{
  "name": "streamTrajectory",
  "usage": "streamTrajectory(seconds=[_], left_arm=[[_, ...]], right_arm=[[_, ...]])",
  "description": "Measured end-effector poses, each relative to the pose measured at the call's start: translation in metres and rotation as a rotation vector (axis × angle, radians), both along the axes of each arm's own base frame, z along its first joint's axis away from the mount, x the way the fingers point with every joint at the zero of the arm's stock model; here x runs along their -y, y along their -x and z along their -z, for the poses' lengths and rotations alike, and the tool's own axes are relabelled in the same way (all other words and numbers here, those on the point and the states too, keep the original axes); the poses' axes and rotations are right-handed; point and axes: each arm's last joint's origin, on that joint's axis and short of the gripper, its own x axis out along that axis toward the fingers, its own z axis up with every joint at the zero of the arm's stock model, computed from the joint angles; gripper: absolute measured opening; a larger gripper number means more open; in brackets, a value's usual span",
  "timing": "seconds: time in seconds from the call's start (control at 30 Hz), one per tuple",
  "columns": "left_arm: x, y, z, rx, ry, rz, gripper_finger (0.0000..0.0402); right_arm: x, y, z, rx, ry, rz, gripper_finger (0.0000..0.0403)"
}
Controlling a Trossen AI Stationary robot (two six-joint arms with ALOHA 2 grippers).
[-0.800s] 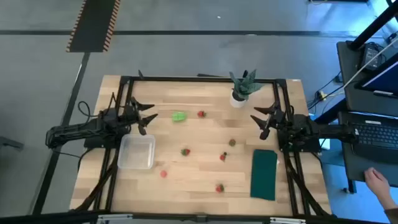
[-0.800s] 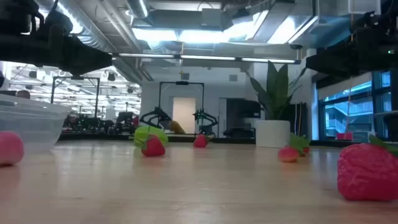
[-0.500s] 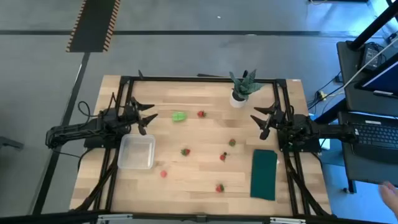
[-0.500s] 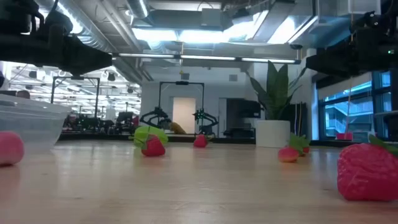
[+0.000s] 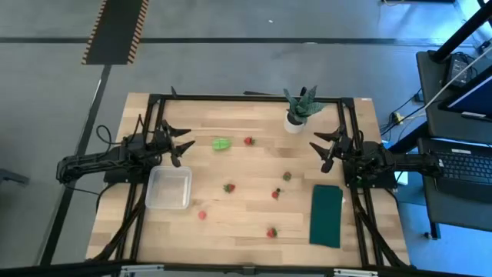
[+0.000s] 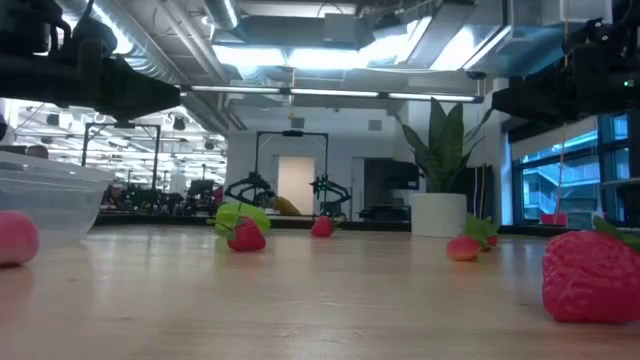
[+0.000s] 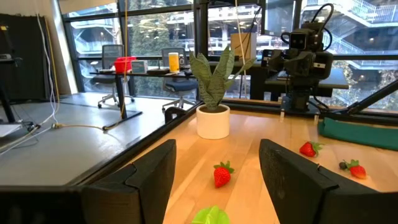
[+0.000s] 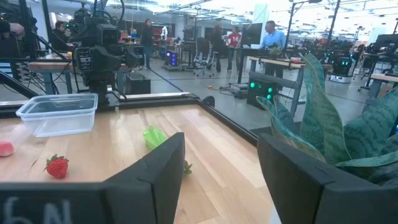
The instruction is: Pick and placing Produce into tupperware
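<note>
Nothing on the desk has shifted against the earlier frames — only a person's hand, earlier at the edge of the high view, has gone. So I judge the task not yet begun: every piece of produce lies loose on the pale wooden plank desk point(image 5: 246, 227).

My left end effector point(image 5: 178, 143) hovers with its dark fingers parted and holding nothing. Just ahead of it lies the crinkled light green leafy piece point(image 5: 221, 144), and beyond that a small red strawberry with a green cap point(image 5: 248, 141). Beside and slightly behind it sits the shallow clear plastic tupperware, square with rounded corners point(image 5: 168, 188) — nothing in it.

My right end effector point(image 5: 327, 149) also stands open and holds nothing, facing the left one across the desk. A small red strawberry with a green cap is near it. Other pebbly, matte red strawberries point(image 5: 228, 187) are scattered further out between the two arms. The spiky green plant in a smooth white pot point(image 5: 298, 109) and the dark green rectangular cloth point(image 5: 327, 215) flank the right arm.

I would take the leafy piece first; it looks soft and crushable.
</note>
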Motion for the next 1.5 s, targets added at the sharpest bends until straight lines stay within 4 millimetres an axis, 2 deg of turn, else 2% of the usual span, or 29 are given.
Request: streamTrajectory(seconds=[0.93, 1.07, 1.2, 1.37, 1.5], left_arm=[[0.000, 0.000, 0.000, 0.000, 0.000, 0.000, 0.0224], [0.000, 0.000, 0.000, 0.000, 0.000, 0.000, 0.0224], [0.000, 0.000, 0.000, 0.000, 0.000, 0.000, 0.0224], [0.000, 0.000, 0.000, 0.000, 0.000, 0.000, 0.0224], [0.000, 0.000, 0.000, 0.000, 0.000, 0.000, 0.0224]], right_arm=[[0.000, 0.000, 0.000, 0.004, -0.008, 0.000, 0.0204], [0.000, 0.000, -0.001, 0.051, -0.096, -0.009, 0.0204], [0.000, 0.001, -0.006, 0.170, -0.215, -0.025, 0.0204], [0.000, 0.001, -0.010, 0.183, -0.164, -0.021, 0.0204], [0.000, 0.001, -0.011, 0.205, -0.193, -0.025, 0.0204]])
